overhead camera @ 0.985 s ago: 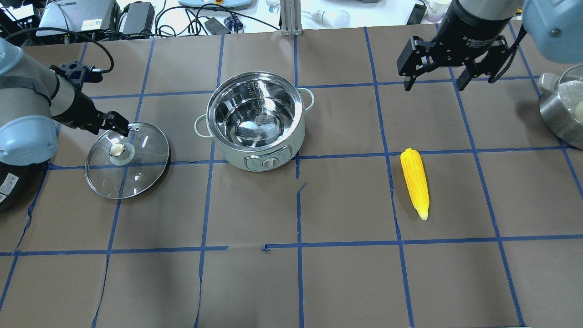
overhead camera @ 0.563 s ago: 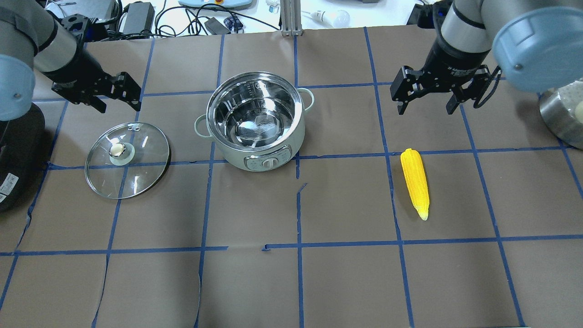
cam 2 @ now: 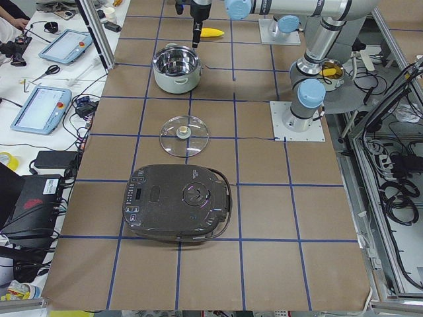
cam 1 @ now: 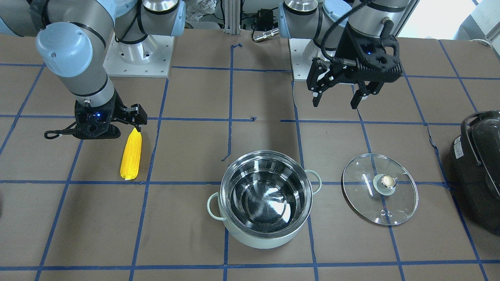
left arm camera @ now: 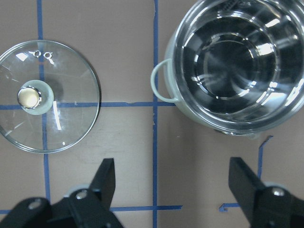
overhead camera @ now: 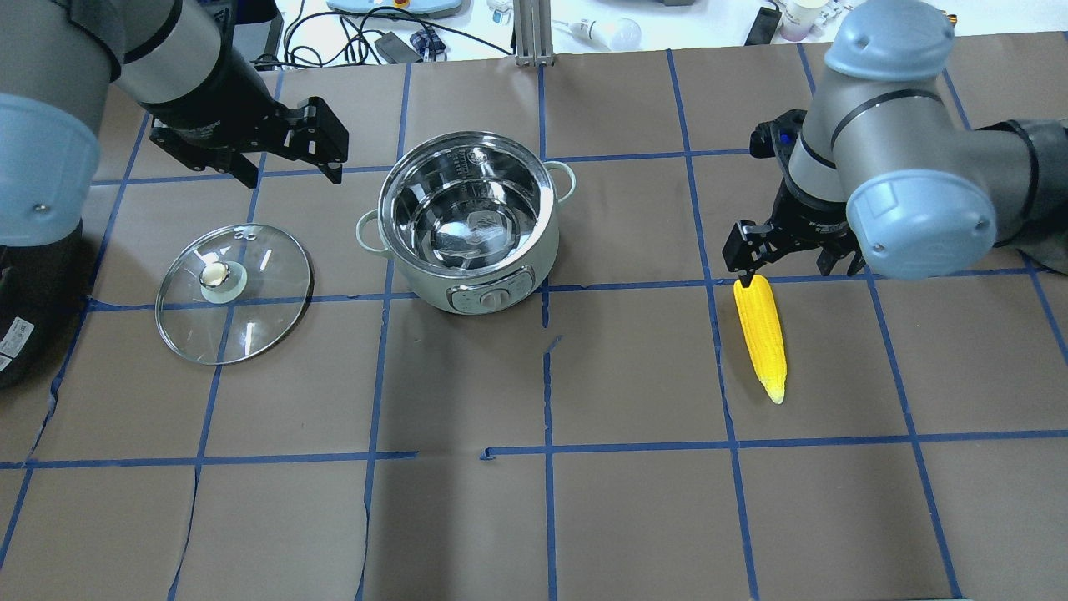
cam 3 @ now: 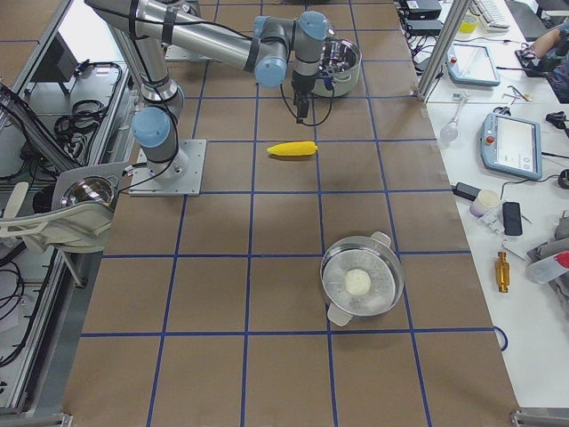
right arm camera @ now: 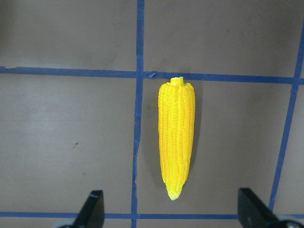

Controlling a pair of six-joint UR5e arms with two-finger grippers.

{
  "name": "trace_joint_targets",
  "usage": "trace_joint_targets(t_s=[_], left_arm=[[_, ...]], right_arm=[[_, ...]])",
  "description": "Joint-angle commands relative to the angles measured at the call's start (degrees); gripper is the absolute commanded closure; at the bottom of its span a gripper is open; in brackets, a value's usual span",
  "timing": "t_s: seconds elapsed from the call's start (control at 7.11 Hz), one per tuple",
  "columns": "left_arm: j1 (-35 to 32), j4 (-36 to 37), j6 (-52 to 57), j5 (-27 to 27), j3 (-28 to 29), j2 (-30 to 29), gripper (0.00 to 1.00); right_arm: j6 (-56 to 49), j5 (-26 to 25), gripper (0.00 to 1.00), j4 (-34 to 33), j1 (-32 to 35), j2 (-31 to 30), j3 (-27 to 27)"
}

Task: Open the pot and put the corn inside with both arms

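The mint-green pot (overhead camera: 421, 288) stands open with an empty steel interior; it also shows in the front view (cam 1: 265, 240) and the left wrist view (left arm camera: 164, 88). Its glass lid (overhead camera: 250, 330) lies flat on the table to the pot's left, apart from it (cam 1: 363, 195). The yellow corn (overhead camera: 761, 334) lies on the table to the pot's right (cam 1: 131, 154). My left gripper (overhead camera: 292, 177) is open and empty, raised beside the pot's left rim (cam 1: 334, 103). My right gripper (overhead camera: 788, 271) is open and empty above the corn's thick end; the right wrist view shows the corn (right arm camera: 176, 142) between the fingers.
A large black appliance (cam 1: 478, 164) sits at the table's left end. A steel pot holding something white (cam 3: 360, 280) stands near the right end. Cables and devices (overhead camera: 375, 33) lie beyond the far edge. Blue tape lines grid the brown table.
My left gripper has left the lid's rim and moved up and right to the pot's left side. My right gripper has come down over the corn's thick end. Pot, lid and corn have not moved.
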Motion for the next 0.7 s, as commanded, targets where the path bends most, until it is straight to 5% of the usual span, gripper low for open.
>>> trace_joint_targets(t_s=[0.0,0.28,0.56], left_arm=[[-2.50,1.21,-1.65,-0.41,-2.59,0.57,0.10],[-2.59,1.30,-1.64,-0.33,-3.48,1.10,0.08],[-2.42,0.52,-0.59,6.58,-2.52,1.19,0.01]], right_arm=[[-3.10,0.17,0.00,-16.55,-4.97,0.34,12.18],[-3.02,0.70,0.00,-25.32,-5.44,3.57,16.19],[-1.97,3.24,0.00,-31.75,-4.74,7.72,17.16]])
